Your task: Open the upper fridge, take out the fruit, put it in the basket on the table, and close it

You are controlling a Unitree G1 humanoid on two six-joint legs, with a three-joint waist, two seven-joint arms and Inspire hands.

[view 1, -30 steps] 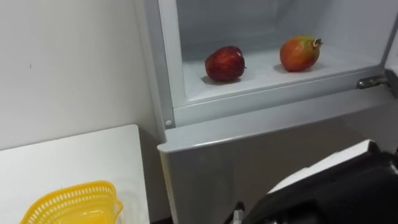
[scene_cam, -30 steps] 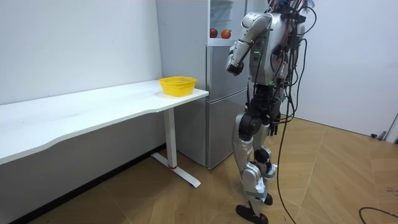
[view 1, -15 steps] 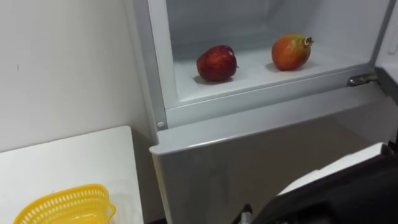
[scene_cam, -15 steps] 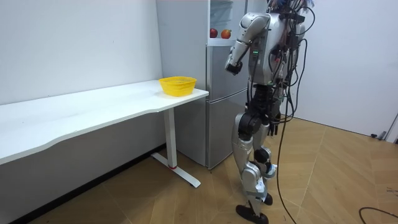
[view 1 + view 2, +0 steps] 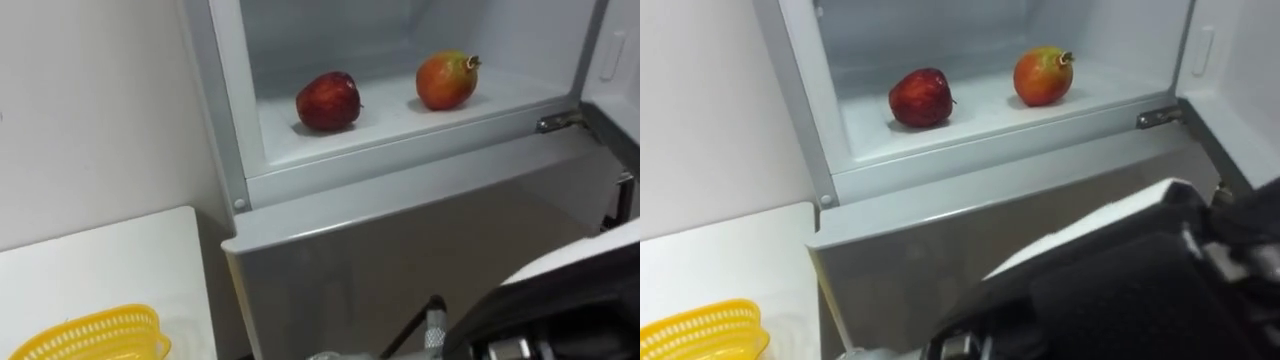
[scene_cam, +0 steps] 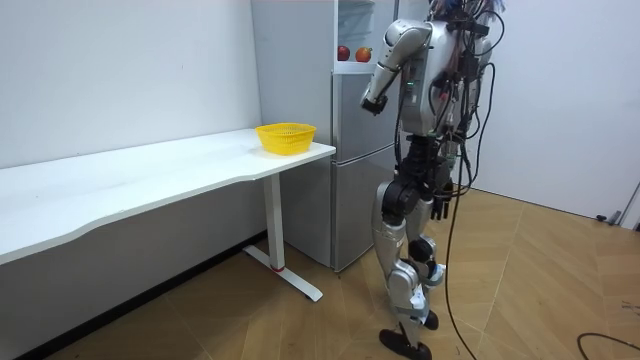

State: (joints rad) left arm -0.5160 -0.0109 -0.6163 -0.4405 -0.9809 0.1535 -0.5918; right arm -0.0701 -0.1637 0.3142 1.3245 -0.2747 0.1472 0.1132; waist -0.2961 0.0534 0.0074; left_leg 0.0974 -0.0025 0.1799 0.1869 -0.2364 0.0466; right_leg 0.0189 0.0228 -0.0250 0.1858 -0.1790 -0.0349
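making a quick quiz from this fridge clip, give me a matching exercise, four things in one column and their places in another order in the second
Things
1. apple
2. pomegranate
3. basket
4. hinge

Places
a. on the white table
b. right side of the fridge shelf
c. just past the shelf's right front corner
d. left side of the shelf

Pairs: 1-d; 2-b; 3-a; 4-c
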